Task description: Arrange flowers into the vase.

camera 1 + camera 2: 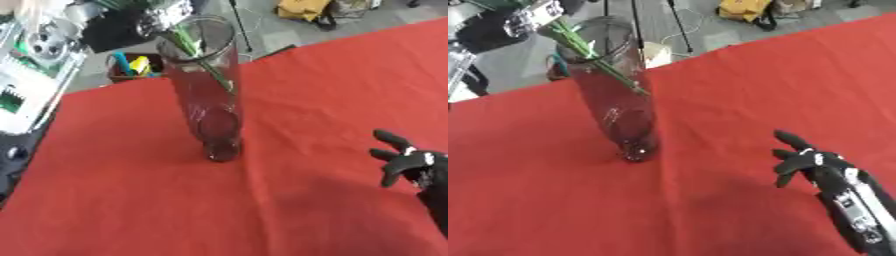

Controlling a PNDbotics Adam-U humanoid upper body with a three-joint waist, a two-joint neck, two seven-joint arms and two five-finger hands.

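- Two hands are seen: the left hand (531,17), silver and black, is held at the upper left above the vase mouth, and the right hand (802,162) is raised over the red tabletop (332,90) at the lower right.
- A tall clear glass cylinder vase (210,95) is stood upright near the middle of the tabletop, well apart from the right hand.
- Green flower stems (592,52) are set slanting through the vase mouth, their long axis running from the left hand at the upper left down and rightwards into the glass.
- The left hand's fingers appear to be open by the upper stems, though the hand is partly blurred; no blossoms can be made out.
- The right hand's fingers are spread and relaxed, and nothing is held.
- The left hand is judged much the nearer.
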